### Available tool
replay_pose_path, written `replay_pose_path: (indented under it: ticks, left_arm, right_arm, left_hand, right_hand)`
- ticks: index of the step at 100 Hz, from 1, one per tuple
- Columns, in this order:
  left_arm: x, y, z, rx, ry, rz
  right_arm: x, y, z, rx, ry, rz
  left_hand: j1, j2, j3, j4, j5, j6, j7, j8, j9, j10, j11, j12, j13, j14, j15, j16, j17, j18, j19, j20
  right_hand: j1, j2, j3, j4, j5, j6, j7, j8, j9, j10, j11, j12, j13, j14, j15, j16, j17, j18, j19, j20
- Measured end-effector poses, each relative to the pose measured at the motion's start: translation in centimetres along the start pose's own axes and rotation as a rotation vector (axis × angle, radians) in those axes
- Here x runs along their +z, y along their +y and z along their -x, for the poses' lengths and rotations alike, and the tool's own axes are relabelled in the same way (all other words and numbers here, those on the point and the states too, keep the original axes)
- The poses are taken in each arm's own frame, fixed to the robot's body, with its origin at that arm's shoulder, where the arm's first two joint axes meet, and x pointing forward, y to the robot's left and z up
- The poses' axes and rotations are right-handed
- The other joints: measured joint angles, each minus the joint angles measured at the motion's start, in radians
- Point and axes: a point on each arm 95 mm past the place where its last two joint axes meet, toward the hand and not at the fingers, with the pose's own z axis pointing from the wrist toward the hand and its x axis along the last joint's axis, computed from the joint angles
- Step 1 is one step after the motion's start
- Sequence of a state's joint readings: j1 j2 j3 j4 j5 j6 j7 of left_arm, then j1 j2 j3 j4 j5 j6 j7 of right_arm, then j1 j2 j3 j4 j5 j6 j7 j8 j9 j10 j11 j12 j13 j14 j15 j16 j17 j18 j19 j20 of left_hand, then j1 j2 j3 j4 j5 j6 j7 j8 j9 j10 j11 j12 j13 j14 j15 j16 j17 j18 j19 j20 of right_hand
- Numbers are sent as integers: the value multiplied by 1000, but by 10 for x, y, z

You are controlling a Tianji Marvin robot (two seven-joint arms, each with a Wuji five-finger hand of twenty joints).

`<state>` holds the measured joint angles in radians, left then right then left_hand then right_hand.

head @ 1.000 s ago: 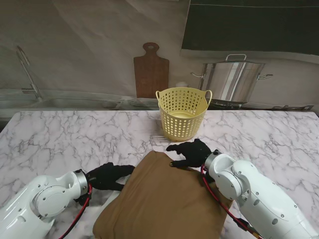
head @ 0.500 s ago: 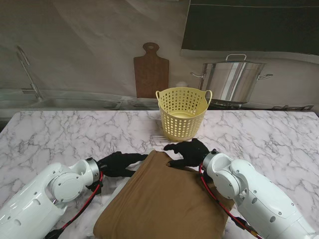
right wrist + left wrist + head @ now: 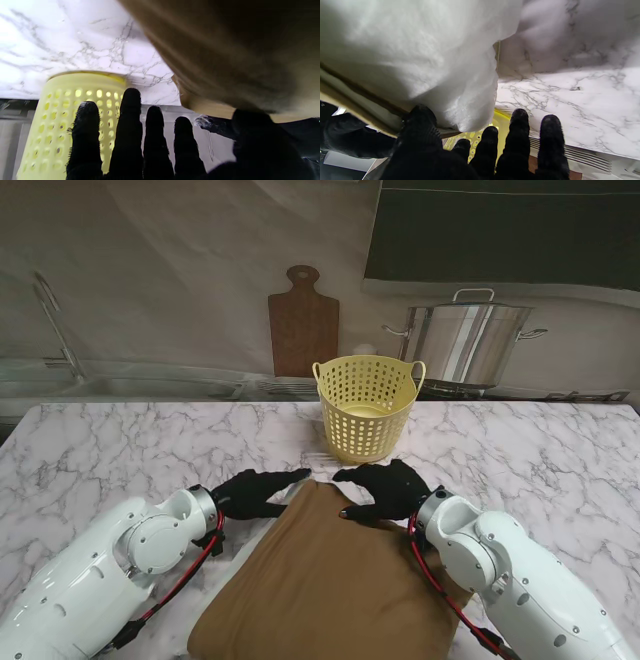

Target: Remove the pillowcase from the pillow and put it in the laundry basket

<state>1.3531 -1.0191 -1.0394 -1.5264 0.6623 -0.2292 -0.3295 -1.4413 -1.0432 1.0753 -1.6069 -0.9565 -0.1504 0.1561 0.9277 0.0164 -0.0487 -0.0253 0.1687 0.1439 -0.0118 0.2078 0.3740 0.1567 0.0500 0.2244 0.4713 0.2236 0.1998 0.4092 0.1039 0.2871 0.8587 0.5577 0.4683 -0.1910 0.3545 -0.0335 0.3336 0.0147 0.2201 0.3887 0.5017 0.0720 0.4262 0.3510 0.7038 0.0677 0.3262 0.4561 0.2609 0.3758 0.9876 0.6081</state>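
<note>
Left hand sits at the far left corner of the brown pillowcase, fingers spread and straight, gripping nothing. Right hand rests over the far right corner, four fingers extended, thumb pressed to the cloth; whether it pinches fabric is hard to tell. White pillow stuffing shows in the left wrist view. Yellow laundry basket stands just beyond both hands on the marble table.

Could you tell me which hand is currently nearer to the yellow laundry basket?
Right. The right hand lies at the pillow's far corner, just nearer to me than the laundry basket. The left hand is at the pillow's left edge, off to the basket's left.
</note>
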Motion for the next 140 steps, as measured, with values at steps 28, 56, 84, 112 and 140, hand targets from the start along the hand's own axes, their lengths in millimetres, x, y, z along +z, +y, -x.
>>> replay_pose_path:
  ticks: [28,56,84,112,140]
  left_arm:
    - [9,-1,0,-9,-15,4]
    - [21,-3,-1,-19,-27,15]
    - [33,-11,-5,-21,-39,-4]
    - [40,-16,-7,-25,-42,-7]
    - [45,-8,-4,-61,-52,40]
  right_arm:
    - [-37,5,2,43,-79,117]
    - [-46,-5,-7,-11,-83,3]
    - [-36,-20,-19,-7,-67,-74]
    - [-19,-28,-21,-14,-2,66]
    - [-11,-27,-26,-23,93,185]
  left_hand:
    - [7,0,0,0,0,3,0,-12,0,0,0,2,0,0,1,7,0,0,0,0]
    - [28,0,0,0,0,4,0,-14,0,0,0,4,12,0,3,7,0,0,0,0]
    - [81,0,0,0,0,-2,1,-15,11,-2,19,6,14,1,4,8,1,0,0,0]
    - [91,0,0,0,0,-3,1,-15,35,-3,20,7,23,1,9,8,4,0,0,0]
    - [103,0,3,0,1,-4,1,-13,45,-4,21,7,23,1,9,9,11,0,0,0]
  right_hand:
    - [-144,20,25,-1,0,79,-25,-25,-39,76,-73,-97,-50,62,-103,-90,-41,0,-65,-46]
    - [-293,23,67,-23,-1,135,-64,-38,-64,114,-194,-182,-62,74,-139,-110,-77,21,-128,-86]
    - [-88,-193,154,-41,-76,95,81,283,42,-11,55,-15,277,39,51,-6,112,5,34,-42]
    - [99,-429,382,-180,194,-85,511,308,433,-85,303,264,523,-40,450,131,371,-141,296,-10]
    - [148,-453,408,-191,288,-177,665,238,482,-85,313,313,548,-44,506,140,401,-152,307,-24]
